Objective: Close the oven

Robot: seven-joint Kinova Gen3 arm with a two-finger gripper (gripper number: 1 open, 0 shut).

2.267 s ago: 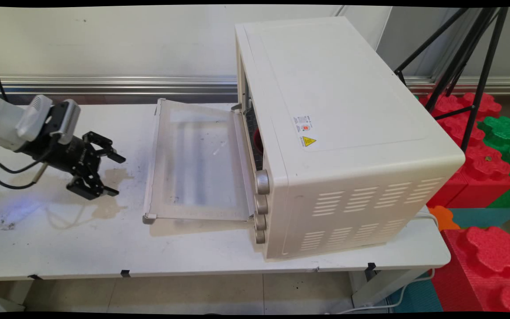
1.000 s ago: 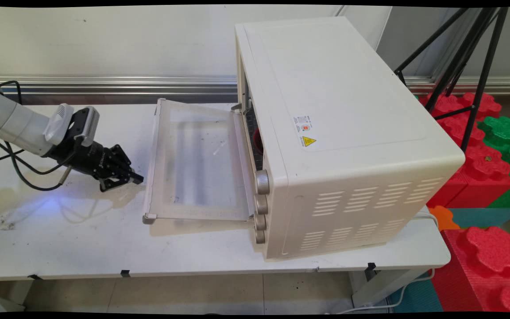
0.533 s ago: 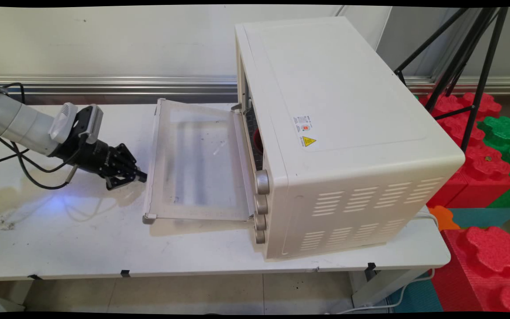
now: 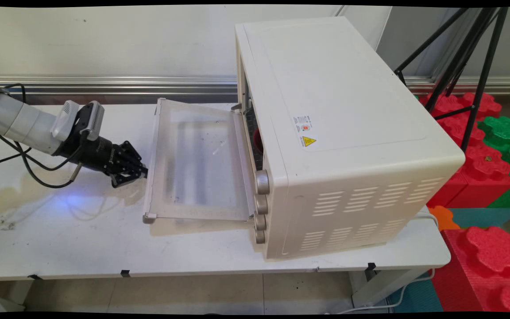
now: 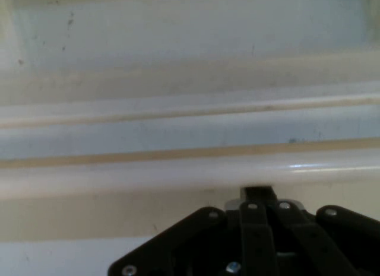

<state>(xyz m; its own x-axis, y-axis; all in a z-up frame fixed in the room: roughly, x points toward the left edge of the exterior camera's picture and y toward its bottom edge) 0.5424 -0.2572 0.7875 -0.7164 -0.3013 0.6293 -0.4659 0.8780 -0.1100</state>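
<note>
My black gripper (image 4: 141,172) is shut with nothing in it, low over the white table (image 4: 60,239). Its tip lies right at the left edge of the open oven door (image 4: 197,159), which hangs flat out from the cream toaster oven (image 4: 339,133). In the hand view the closed gripper (image 5: 258,193) points straight at the door's pale front rim (image 5: 178,163), which fills the width of the picture; whether it touches the rim I cannot tell. Something red (image 4: 258,139) shows inside the oven, mostly hidden.
Several round knobs (image 4: 261,181) line the oven's front near corner. Black cables (image 4: 29,170) hang from the arm onto the table's left part. A black tripod (image 4: 472,66) and red and green foam blocks (image 4: 481,168) stand beyond the table's right end.
The gripper was open far left of the door; it has shut and moved right and slightly up, until its tip reached the door's left edge. The oven and door have not moved.
</note>
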